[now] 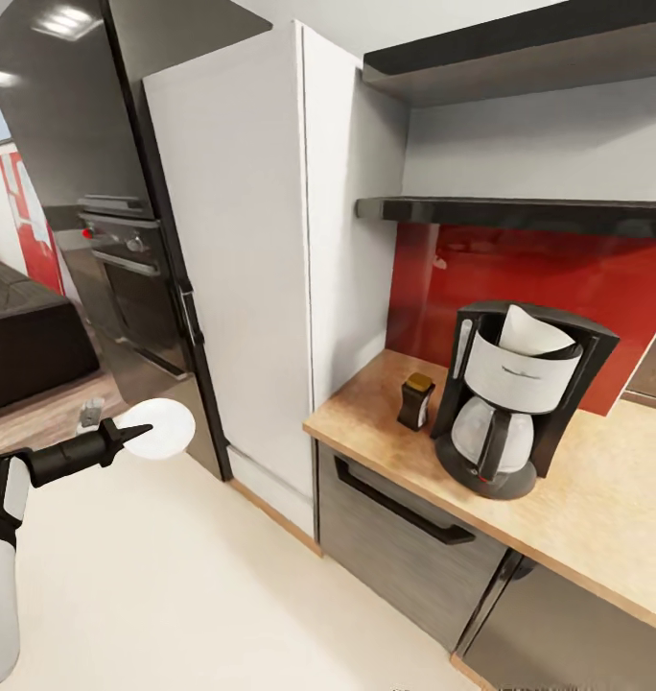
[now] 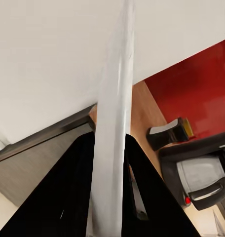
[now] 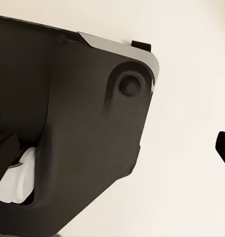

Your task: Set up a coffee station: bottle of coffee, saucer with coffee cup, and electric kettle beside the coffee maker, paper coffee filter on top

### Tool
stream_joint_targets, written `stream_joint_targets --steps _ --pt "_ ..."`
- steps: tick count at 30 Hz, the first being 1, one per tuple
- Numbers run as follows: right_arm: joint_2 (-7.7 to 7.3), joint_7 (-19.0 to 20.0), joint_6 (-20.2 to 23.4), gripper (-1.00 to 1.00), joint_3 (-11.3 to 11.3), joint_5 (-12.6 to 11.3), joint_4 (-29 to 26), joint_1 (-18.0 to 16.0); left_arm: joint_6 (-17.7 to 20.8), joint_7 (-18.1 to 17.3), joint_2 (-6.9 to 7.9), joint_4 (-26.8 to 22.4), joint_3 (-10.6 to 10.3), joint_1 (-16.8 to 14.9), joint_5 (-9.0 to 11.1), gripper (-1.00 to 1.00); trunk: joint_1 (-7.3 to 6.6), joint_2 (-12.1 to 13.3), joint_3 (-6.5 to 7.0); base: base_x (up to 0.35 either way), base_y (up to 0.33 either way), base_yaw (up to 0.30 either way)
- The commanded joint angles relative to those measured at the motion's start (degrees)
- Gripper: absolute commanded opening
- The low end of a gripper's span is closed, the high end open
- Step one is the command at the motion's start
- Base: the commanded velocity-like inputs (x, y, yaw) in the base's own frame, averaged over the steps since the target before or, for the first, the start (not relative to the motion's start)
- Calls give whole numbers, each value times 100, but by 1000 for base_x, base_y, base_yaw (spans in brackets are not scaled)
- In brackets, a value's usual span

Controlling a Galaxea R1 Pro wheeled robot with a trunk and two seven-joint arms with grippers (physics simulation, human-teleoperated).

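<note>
The left end effector (image 1: 136, 433) pinches the saucer (image 1: 160, 428) by its rim, at nine o'clock from the coffee maker (image 1: 515, 403) on the tabletop (image 1: 366, 417). That edge hold may slip, or the saucer could clip the jar (image 1: 415, 400). The right end effector's state I cannot tell.

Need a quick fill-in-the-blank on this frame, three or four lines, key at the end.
1. The left gripper holds the ____ by its edge.
2. The paper filter sits on top of the ____.
3. The coffee bottle stands on the ____, beside the coffee maker.
4. The wall behind the countertop is ____.

Missing words: saucer; coffee maker; countertop; red
</note>
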Motion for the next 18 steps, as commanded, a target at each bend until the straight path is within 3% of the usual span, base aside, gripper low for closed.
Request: stream_joint_targets --steps 1,9,18 --pt "-2 16 31 100 49 -59 -10 -4 41 -4 1 -2 10 -5 4 -100 3 -12 -11 0 0 -264" --pt "0 14 31 100 54 -59 -10 -4 41 11 -1 -2 8 -5 3 -100 3 -12 -10 -89 128 -262" --pt "0 7 31 100 54 -68 -11 -4 41 -4 -1 -2 10 -5 9 -100 3 -12 -10 -5 31 -38"
